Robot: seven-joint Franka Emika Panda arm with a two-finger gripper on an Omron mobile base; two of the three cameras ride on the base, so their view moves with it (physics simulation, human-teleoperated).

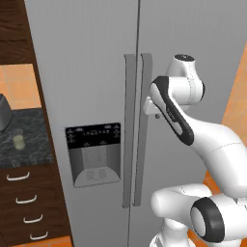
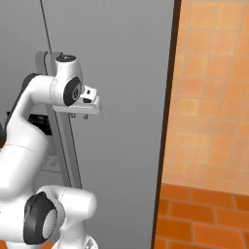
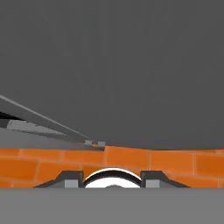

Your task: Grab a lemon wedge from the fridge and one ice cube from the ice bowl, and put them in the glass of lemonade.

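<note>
The grey two-door fridge stands with both doors closed. Its black dispenser panel is on the left door. My gripper hangs just in front of the right door's long handle, at upper handle height, pointing down. In the right base view the gripper is close to the door. The hand view looks down the grey door to the floor; the fingertips stand apart with nothing between them. The glass of lemonade sits on the dark counter at the left. The lemon wedge is hidden; the ice bowl and ice cube are out of view.
Dark wood drawers sit under the counter left of the fridge. A grey appliance is cut off at the left edge. An orange tiled wall and brick floor lie right of the fridge.
</note>
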